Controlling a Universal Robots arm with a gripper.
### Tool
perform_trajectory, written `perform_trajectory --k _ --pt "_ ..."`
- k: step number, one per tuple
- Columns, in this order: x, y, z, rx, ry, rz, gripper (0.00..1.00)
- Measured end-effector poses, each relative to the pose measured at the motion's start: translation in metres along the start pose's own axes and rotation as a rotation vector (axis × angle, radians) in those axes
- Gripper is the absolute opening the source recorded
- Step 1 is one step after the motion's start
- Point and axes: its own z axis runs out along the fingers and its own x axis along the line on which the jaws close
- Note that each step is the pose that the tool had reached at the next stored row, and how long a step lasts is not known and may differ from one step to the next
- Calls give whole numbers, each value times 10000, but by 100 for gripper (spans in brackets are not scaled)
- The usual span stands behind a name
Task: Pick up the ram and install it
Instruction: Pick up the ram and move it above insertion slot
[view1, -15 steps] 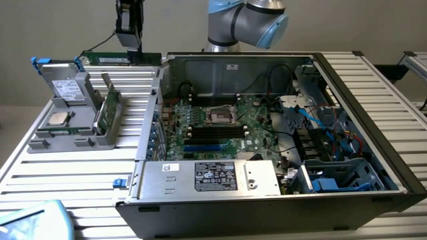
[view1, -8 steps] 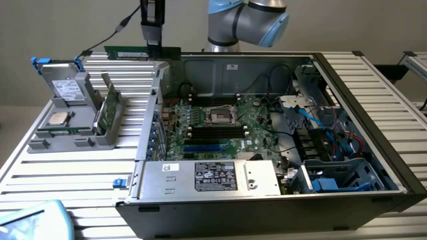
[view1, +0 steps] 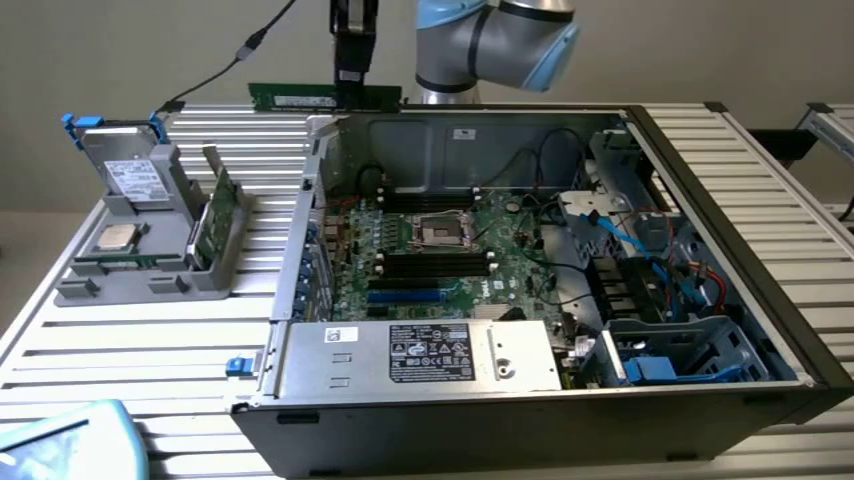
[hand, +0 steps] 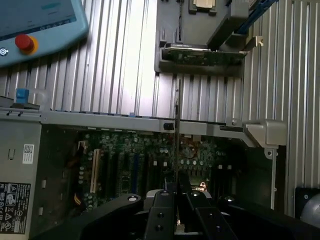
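The ram (view1: 300, 97) is a long, thin green stick with a pale label, held level in the air above the back wall of the open computer case (view1: 747, 240). My gripper (view1: 351, 85) hangs from above and is shut on the stick's upper edge. In the wrist view the ram (hand: 177, 130) appears edge-on as a thin dark line running out from between my fingers (hand: 176, 200), over the case wall and the green motherboard (hand: 150, 160). The black memory slots (view1: 430, 266) lie near the processor socket (view1: 441, 232).
A grey parts holder (view1: 200, 285) with a drive, a processor and an upright green card stands on the slatted table at the exterior view's left. A teach pendant (view1: 67, 440) lies at the front corner. The power supply (view1: 427, 355) and cables fill the case's front and right.
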Motion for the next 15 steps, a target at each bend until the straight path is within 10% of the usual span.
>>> perform_trajectory --k 15 --pt "44 -587 96 44 -15 115 13"
